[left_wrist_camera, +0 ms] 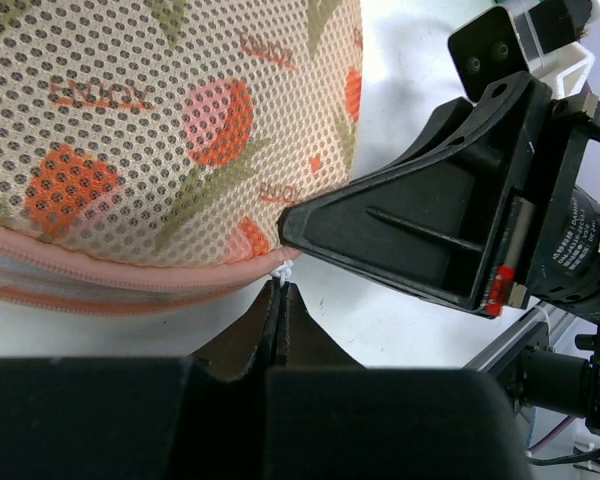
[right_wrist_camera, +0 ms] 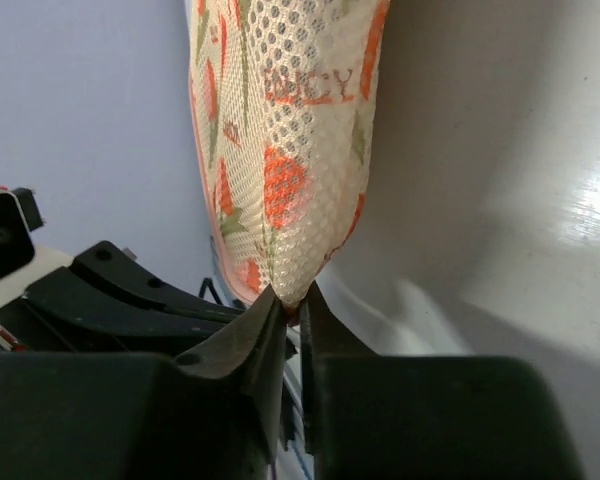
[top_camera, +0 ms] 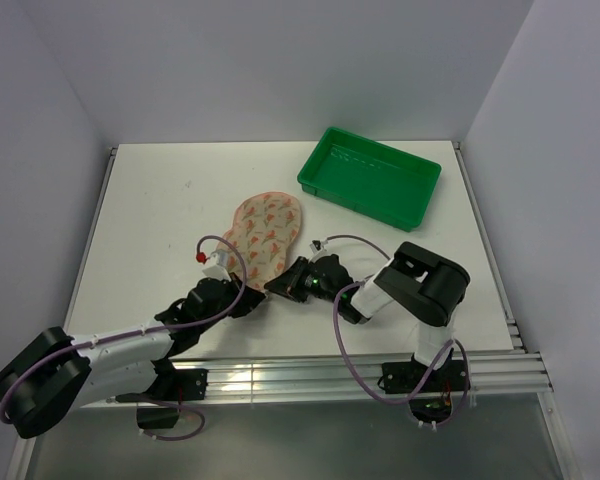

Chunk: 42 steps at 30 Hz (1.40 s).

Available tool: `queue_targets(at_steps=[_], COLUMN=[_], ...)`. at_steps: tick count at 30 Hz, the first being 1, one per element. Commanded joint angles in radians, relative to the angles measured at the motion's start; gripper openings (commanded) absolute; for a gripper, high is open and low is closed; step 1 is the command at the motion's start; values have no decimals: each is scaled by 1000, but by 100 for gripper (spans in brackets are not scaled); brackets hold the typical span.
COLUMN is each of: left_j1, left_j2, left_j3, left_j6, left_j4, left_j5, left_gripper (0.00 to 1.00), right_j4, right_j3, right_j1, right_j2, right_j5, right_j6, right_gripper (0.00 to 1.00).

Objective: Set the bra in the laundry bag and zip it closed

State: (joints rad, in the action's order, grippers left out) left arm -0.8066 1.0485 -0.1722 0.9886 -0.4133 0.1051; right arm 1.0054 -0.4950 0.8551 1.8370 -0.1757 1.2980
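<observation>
Both pincers meet at the bag's near end, low centre of the top view.
The left pincer [left_wrist_camera: 280, 296] is clenched on a small white tab [left_wrist_camera: 284, 268] at the zip rim. The right pincer [right_wrist_camera: 292, 306] pinches the mesh edge of the bag [top_camera: 265, 230], which lies mid-bench [top_camera: 150, 230]. A green tray [top_camera: 375, 182] sits upper right.

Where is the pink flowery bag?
In the top view the pink bag lies mid-table, left of the green tray, its near end at the left gripper and right gripper.
</observation>
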Motion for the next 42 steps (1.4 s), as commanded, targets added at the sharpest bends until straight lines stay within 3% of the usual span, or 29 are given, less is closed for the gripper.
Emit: queue_targets(at_steps=[1,3,8,15,22,23,25,26,29,33,38,42], left_j1=[-9,-11,-9,-9,-9,-9,-9,-9,-14,-17,-19,-19], left_j2=[-25,-34,-71,-154,-240,-243,-240,-239,-206,-79,5,-1], left_j3=[-3,-4,-23,-35,-20,-20,-18,-15,-39,-98,-93,-87], left_j6=[-22,-34,-62,-47,-24,-30,-33,-34,-30,-47,-56,-76], left_j4=[-5,28,165,355,441,430,388,357,237,148,227,248], left_j5=[2,10,60,149,168,165,145,115,76,42,129,211], left_gripper=[0,0,0,0,0,0,0,0,0,0,0,30], right_j4=[52,50,61,48,-197,-221,-214,-211,-263,-217,-157,-168], right_j3=[-24,-8,70,171,103,84,65,67,87,162,162,101], right_j1=[-4,-10,-73,-223,-320,-318,-308,-298,-245,-145,-90,-68], right_j2=[-2,-11,-48,-140,-171,-171,-177,-185,-245,-303,-282,-257], right_j5=[79,85,64,-108,-193,-185,-189,-176,-144,-78,-48,-38], right_j6=[-5,-14,-40,-127,-256,-278,-273,-263,-266,-192,-158,-151], right_gripper=[11,0,0,0,0,4,32,62,86,90,90,90])
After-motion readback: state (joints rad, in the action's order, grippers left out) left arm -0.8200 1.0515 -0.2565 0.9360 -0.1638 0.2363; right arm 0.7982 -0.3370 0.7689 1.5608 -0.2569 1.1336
